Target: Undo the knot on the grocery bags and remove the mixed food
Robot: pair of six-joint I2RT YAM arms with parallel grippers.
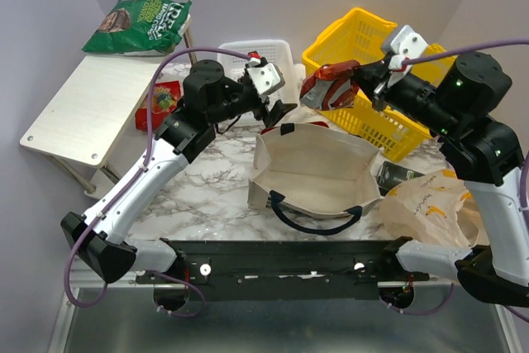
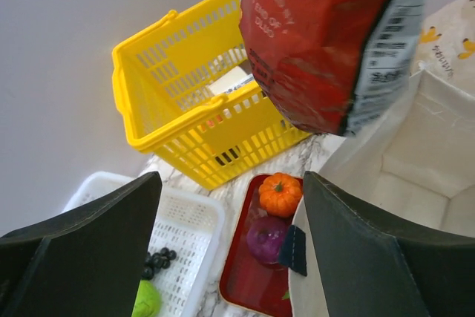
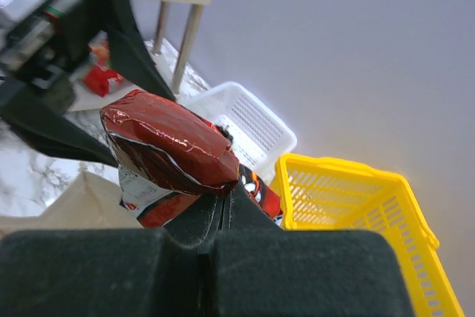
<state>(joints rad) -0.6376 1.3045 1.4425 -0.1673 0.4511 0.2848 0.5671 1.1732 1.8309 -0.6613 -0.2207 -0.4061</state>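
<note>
My right gripper (image 1: 362, 86) is shut on red snack packets (image 1: 329, 86) and holds them in the air above the far rim of the open beige canvas tote (image 1: 314, 169). In the right wrist view the packets (image 3: 169, 148) stick out past my shut gripper (image 3: 230, 200). My left gripper (image 1: 278, 115) is open and empty at the tote's far left corner, just left of the packets (image 2: 326, 42). Through my open left gripper (image 2: 231, 183) I see a small pumpkin (image 2: 280, 193) and a purple onion (image 2: 267, 237) on a red tray. The peach-cream plastic bag (image 1: 430, 204) lies crumpled at the right; I see no knot.
A yellow basket (image 1: 372, 59) stands at the back right and a white basket (image 1: 256, 55) with grapes (image 2: 157, 261) and a green apple (image 2: 146, 301) at the back. A green snack bag (image 1: 140, 26) lies on the white side table (image 1: 83, 113). A dark box (image 1: 397, 175) lies by the plastic bag.
</note>
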